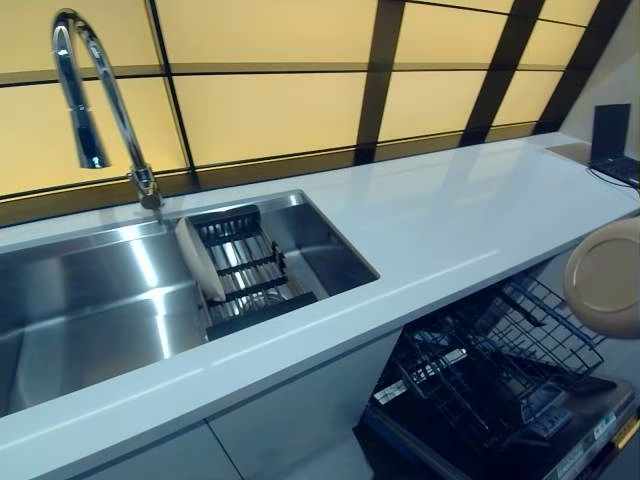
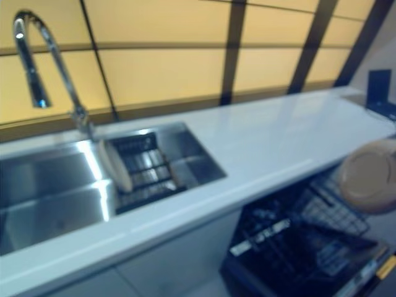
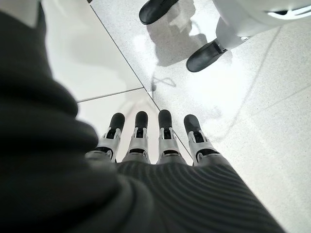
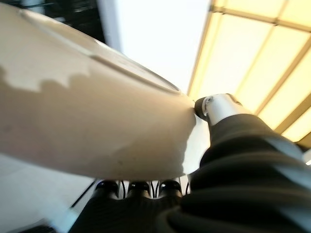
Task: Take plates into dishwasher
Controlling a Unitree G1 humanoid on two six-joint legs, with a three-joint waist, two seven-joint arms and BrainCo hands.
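1. The right hand [image 4: 214, 109] pinches a beige plate [image 1: 608, 277] between thumb and fingers. It holds the plate up in the air at the right, above the open dishwasher rack [image 1: 480, 375].
2. The left hand [image 3: 150, 141] hangs down by the floor with its fingers straight and holds nothing.
3. The plate could slip, because the hand grips only its edge. It may fall and break on the rack wires.
4. The plate could bump the edge of the white counter [image 1: 440, 225], which sits just beside it.
5. Another plate [image 1: 200, 262] stands in the sink rack [image 1: 245, 270], near the tap [image 1: 95, 95].
6. There is open room above the dishwasher rack, so going straight down looks safest.
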